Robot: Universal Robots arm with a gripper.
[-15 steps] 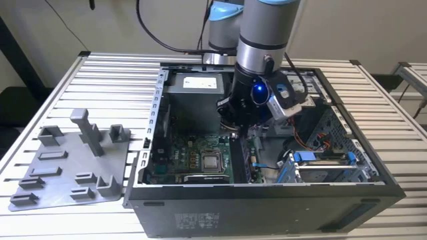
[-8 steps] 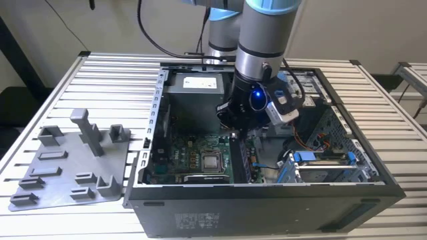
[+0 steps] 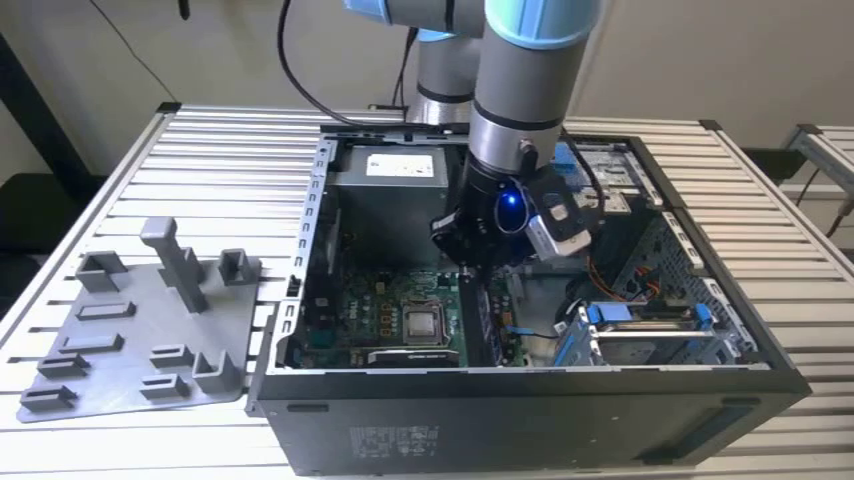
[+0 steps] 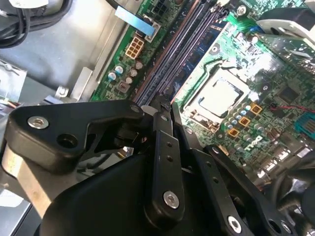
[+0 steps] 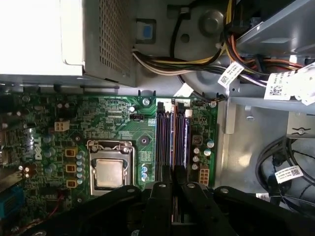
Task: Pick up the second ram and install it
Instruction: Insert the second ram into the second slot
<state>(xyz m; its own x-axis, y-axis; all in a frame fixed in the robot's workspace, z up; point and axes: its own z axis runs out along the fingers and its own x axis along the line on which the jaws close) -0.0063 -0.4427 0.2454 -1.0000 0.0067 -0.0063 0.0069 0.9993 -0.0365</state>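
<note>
My gripper point(image 3: 470, 262) hangs inside the open computer case point(image 3: 534, 385), a little above the green motherboard point(image 3: 350, 310). In both wrist views its black fingertips point(image 5: 167, 184) are nearly shut, with something thin most likely caught between them. They sit over the middle of the memory slots point(image 5: 172, 142). Two long dark strips stand edge-up in those slots point(image 4: 182, 54). I cannot tell which of them is the second ram.
The processor socket point(image 5: 109, 172) lies beside the slots. The grey power-supply box point(image 3: 394, 185) and a cable bundle point(image 5: 197, 59) stand behind them, and a blue drive cage point(image 3: 647, 320) is at the exterior view's right. A grey plastic fixture with posts point(image 3: 140, 335) rests on the table outside the case.
</note>
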